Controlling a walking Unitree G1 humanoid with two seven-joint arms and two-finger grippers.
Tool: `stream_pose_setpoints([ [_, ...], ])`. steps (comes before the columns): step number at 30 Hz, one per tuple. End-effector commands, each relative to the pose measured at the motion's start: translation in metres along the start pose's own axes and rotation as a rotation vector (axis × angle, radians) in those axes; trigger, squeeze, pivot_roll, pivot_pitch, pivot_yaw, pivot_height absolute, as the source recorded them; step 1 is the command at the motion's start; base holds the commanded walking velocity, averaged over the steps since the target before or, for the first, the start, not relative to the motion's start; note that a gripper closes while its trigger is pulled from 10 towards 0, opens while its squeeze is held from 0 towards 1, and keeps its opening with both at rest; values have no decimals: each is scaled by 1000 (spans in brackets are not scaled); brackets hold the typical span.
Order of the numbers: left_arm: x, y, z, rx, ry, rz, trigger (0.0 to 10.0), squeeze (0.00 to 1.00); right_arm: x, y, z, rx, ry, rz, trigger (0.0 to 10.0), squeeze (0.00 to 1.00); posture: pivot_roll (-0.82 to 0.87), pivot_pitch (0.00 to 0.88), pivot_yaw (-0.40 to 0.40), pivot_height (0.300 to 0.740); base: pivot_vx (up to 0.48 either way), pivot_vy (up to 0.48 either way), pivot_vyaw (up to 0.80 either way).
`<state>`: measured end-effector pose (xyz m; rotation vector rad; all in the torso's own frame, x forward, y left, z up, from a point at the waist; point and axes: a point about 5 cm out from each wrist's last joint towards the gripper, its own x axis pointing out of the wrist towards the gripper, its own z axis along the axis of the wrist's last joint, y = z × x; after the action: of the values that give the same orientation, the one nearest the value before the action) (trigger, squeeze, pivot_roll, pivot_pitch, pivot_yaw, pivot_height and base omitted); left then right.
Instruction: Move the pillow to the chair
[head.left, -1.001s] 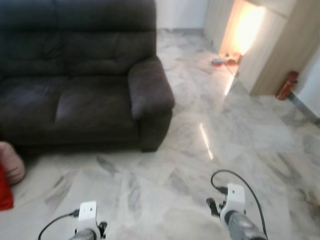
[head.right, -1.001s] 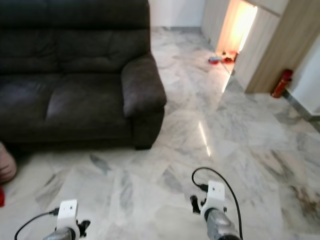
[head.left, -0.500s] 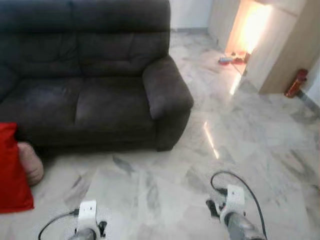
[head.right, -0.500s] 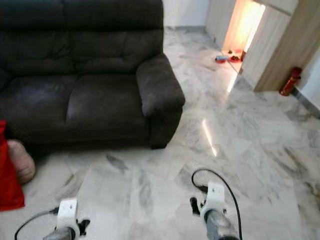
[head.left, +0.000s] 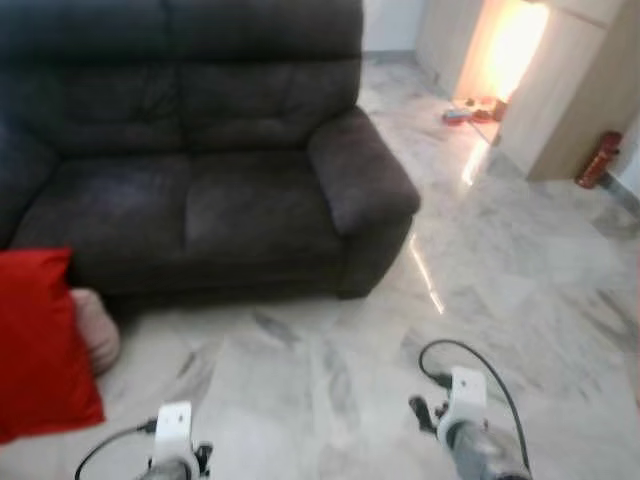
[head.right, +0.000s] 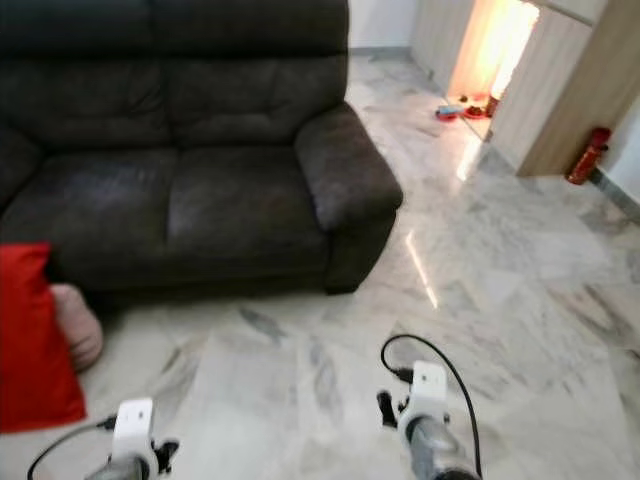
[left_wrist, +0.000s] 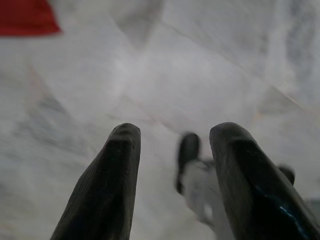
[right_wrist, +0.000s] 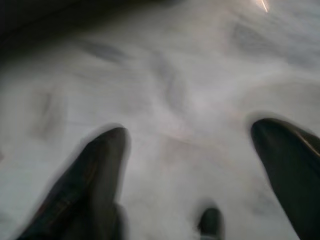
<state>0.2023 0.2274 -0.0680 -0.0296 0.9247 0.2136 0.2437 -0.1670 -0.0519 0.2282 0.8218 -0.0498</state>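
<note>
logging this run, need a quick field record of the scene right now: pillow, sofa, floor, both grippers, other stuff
pillow: red pillow on the floor at the robot's left, in front of the sofa's left end
beside pillow: pinkish rounded object, against the pillow's right edge
sofa: dark two-seat sofa, seats bare
floor: pale marble floor
left gripper: left gripper, open, holding nothing, hanging above the floor
right gripper: right gripper, open, holding nothing, hanging above the floor
background: lit doorway; red fire extinguisher by the wall
chair: cannot tell

I am seeing a red pillow (head.left: 40, 345), dark brown sofa (head.left: 200, 160), grey-veined white marble floor (head.left: 320, 380), and red extinguisher (head.left: 598, 158).
</note>
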Motion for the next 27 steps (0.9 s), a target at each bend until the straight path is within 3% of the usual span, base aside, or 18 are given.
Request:
stream_pose_setpoints([
  [1,0,-7,-2,-10,13,-17,10000,0,-2,-14,0,0,2,-38,10000,0,34,0,-37,740,0,446,0],
  [22,0,-6,-1,-6,14,-19,10000,0,-2,-13,1,-33,-7,-22,10000,0,31,0,-31,740,0,447,0],
  [27,0,-6,-1,-5,14,-16,10000,0,-2,-12,1,-21,-8,-18,10000,0,31,0,-25,740,0,444,720],
])
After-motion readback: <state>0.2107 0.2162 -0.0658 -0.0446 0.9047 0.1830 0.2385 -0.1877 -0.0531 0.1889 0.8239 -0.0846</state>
